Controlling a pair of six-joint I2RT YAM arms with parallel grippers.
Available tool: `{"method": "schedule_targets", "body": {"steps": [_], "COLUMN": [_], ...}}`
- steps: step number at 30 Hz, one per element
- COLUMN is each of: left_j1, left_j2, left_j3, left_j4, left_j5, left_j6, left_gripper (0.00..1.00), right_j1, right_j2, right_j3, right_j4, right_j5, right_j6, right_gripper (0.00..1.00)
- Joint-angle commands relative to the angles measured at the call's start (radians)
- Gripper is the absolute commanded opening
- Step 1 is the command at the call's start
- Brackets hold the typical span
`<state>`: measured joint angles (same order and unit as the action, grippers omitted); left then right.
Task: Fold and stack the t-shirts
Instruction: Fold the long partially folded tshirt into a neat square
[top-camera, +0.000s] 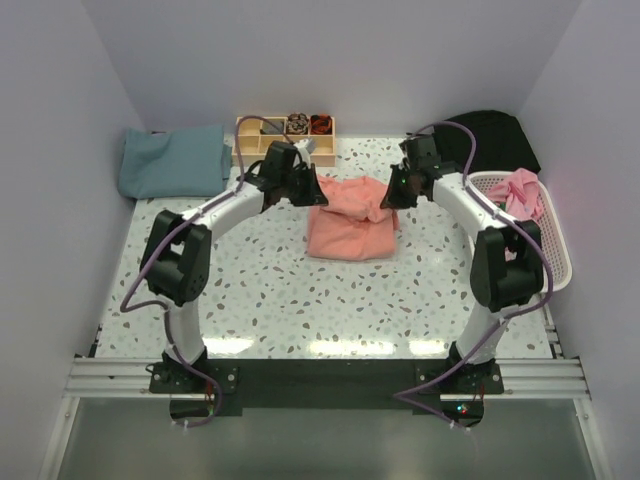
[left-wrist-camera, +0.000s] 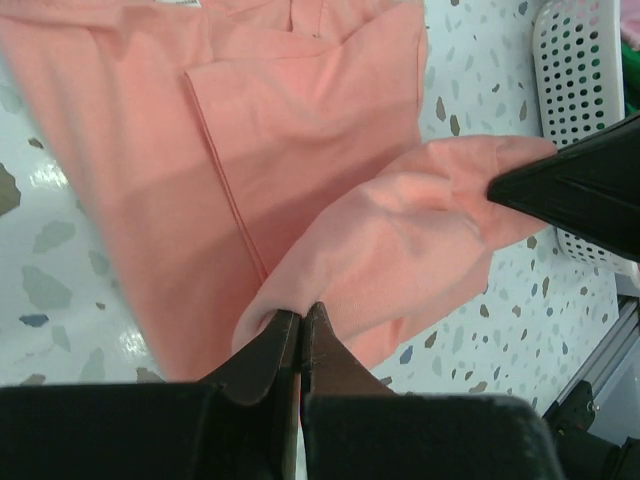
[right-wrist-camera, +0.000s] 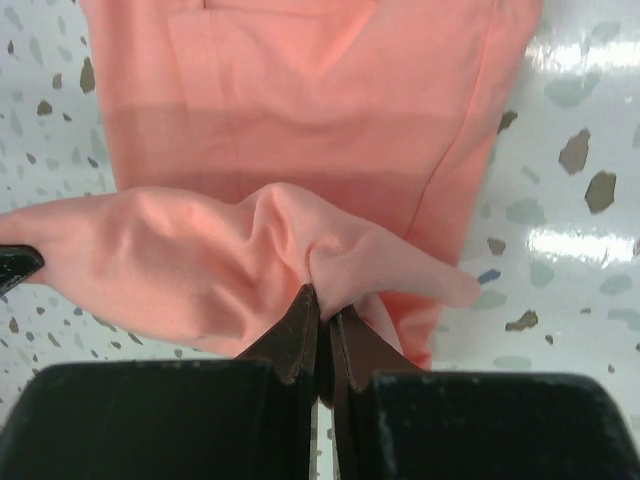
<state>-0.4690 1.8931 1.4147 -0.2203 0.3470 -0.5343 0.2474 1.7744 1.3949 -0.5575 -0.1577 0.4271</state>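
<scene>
Shirt (top-camera: 345, 233) edge, pinched, stretches left-right between left pincer (top-camera: 321, 195) and right pincer (top-camera: 386, 197).

R gripper (right-wrist-camera: 323, 318) pinching salmon tee (right-wrist-camera: 300, 130) fold

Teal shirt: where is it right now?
Top view, far-left corner of the table: the teal shirt lies folded just left of the wooden compartment tray.

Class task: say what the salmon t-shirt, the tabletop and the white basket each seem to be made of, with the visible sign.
The salmon t-shirt looks like soft matte knit fabric, probably cotton: it creases and bunches. The tabletop is hard and glossy, terrazzo-like stone or laminate: speckled, mirroring the lights. The white basket is likely moulded plastic: rigid wall with regular holes.
</scene>
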Motion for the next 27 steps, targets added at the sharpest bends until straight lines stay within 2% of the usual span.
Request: {"method": "schedule_targets", "body": {"steps": [1,10,11,13,15,16,17,18,20,21,25,27], "left_j1": [0.047,0.141,0.148,0.171,0.19,0.208,0.217,0.233,0.242,0.248,0.253,0.253], "left_j2": [0.079,0.244,0.253,0.276,0.302,0.313,0.325,0.343,0.351,0.347,0.244,0.19], "left_j3": [0.108,0.239,0.248,0.248,0.25,0.251,0.268,0.277,0.318,0.329,0.285,0.242], "left_j4": [0.036,0.088,0.099,0.168,0.284,0.32,0.349,0.405,0.417,0.409,0.391,0.369], "left_j5": [0.047,0.106,0.113,0.136,0.164,0.188,0.202,0.217,0.225,0.224,0.149,0.158], "left_j6": [0.027,-0.001,-0.01,-0.024,-0.058,-0.088,-0.102,-0.111,-0.115,-0.106,-0.05,-0.043], "left_gripper": [0.0,0.0,0.0,0.0,0.0,0.07,0.19,0.31,0.48,0.99,1.0,1.0], "right_j1": [-0.03,-0.097,-0.099,-0.115,-0.128,-0.138,-0.145,-0.151,-0.165,-0.166,-0.168,-0.166], "right_j2": [0.118,0.39,0.429,0.456,0.491,0.506,0.519,0.539,0.548,0.536,0.436,0.398], "right_j3": [0.156,0.42,0.462,0.498,0.522,0.571,0.596,0.618,0.693,0.705,0.652,0.609], "right_j4": [0.025,0.018,0.027,0.068,0.14,0.149,0.171,0.183,0.188,0.192,0.218,0.211], "right_j5": [-0.048,-0.151,-0.158,-0.178,-0.175,-0.168,-0.163,-0.157,-0.149,-0.14,-0.086,-0.101], "right_j6": [-0.028,-0.027,-0.027,-0.019,-0.016,-0.019,-0.025,-0.025,-0.036,-0.043,-0.083,-0.085], "right_gripper": [0.01,0.02,0.07,0.11,0.26,0.3,0.35,0.48,0.6,0.62,0.68,0.68]}}
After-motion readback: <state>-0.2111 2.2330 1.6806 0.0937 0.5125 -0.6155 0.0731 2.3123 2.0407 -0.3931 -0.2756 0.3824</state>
